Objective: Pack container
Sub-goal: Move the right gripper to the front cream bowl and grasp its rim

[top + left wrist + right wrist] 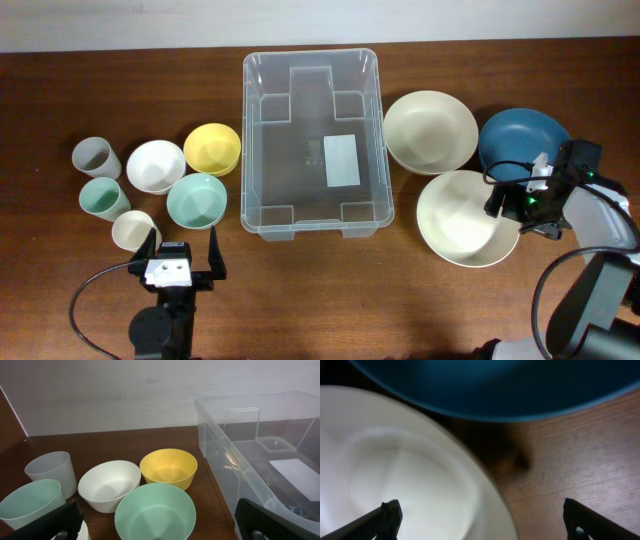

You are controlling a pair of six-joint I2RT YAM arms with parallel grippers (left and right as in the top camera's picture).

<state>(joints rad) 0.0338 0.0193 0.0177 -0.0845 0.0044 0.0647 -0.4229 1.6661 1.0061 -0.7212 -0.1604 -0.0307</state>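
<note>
Container (290, 150) is sitting upright at table centre, open top facing up, between the two arms. Long axis is running near-to-far, away from the robot; white label (341, 160) is lying on the base, toward its right side.

Left gripper (185, 241) is hovering near the table's front edge, fingers spread wide, gripping nothing. Container is lying ahead and to its right, apart from it, just beside the mint bowl (197, 200).

Right gripper (480, 510) is hanging over the rim of the white bowl (466, 218), fingers parted, the rim between them. Container is lying to its left, with that bowl and the cream bowl (430, 130) between.

Left wrist view is cutting the container off at the right edge, showing only its left wall and part of the base. Right wrist view is blurred; blue bowl (495, 385) is filling the top. Label print is too small to read.
</note>
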